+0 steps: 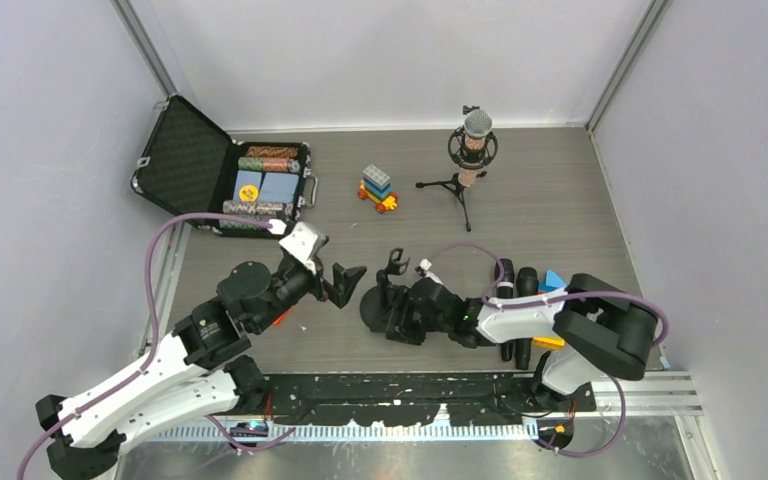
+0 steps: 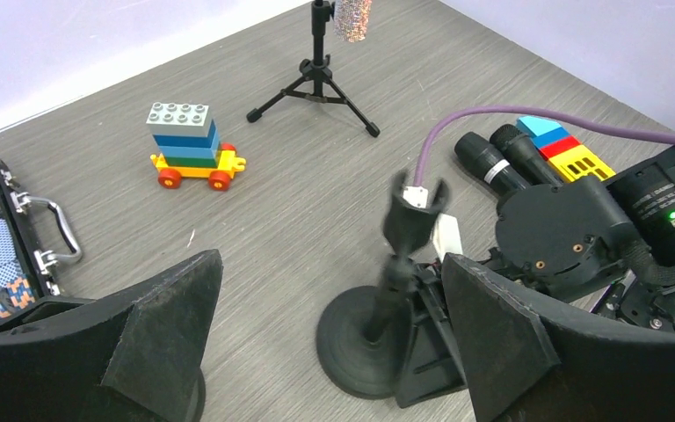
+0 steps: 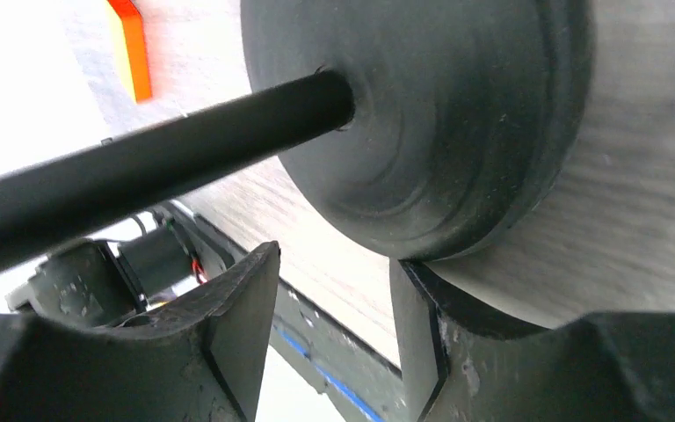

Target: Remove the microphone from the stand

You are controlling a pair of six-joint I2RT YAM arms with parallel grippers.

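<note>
Left tool wide open, right tool narrowly open by the round-base stand; I'd grip the microphone mid-body, lifting straight off its tripod.

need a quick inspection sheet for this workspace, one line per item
surface: grey wood-grain table
job's things: microphone upright in tripod stand, far side, not yet removed
clutter: open case, block train, round-base stand with empty clip, two loose mics, coloured blocks
grippers: left gripper open, empty; right gripper open at the round base
cables: purple cables looping off both arms
surroundings: plain grey walls
</note>
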